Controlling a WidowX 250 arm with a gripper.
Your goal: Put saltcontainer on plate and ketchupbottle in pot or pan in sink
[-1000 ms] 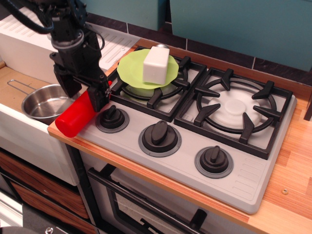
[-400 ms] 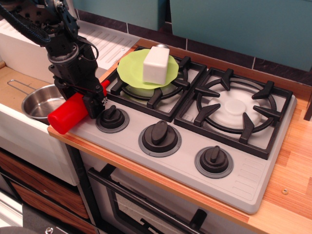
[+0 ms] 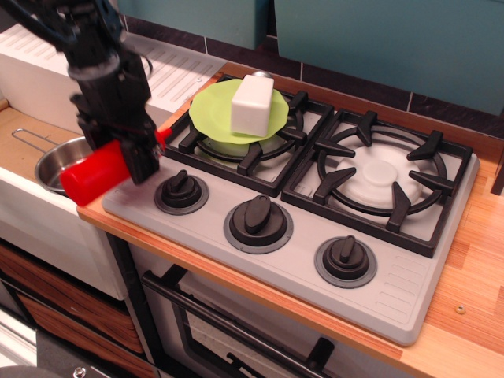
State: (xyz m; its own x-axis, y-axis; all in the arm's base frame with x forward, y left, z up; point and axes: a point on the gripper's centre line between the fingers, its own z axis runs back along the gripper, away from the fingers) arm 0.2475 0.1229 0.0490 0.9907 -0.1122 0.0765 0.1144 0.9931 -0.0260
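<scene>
In the one view, the black gripper (image 3: 124,150) sits at about 10 o'clock, its fingers (image 3: 140,157) pinching the ketchupbottle (image 3: 94,172) across the body near the nozzle end. How wide they are spread cannot be read exactly, but they press both sides of the red cylinder. The bottle lies almost level, flat base toward 8 o'clock and nozzle toward 2 o'clock, held in the air over the wooden counter edge (image 3: 102,220) where stove meets sink.

Just below and to 9 o'clock of the bottle's base is the pot or pan (image 3: 57,157), resting on the tan bottom of the sink (image 3: 24,134), its wire handle pointing to 10 o'clock. The pan's right part is hidden behind the bottle and gripper.

At 12 o'clock the saltcontainer (image 3: 252,104) stands upright on the plate (image 3: 213,110), which rests on the rear left burner grate (image 3: 244,153). The stove knobs (image 3: 181,189) lie just to 4 o'clock of the gripper, close by it. The ribbed drainboard (image 3: 181,71) runs behind the arm.
</scene>
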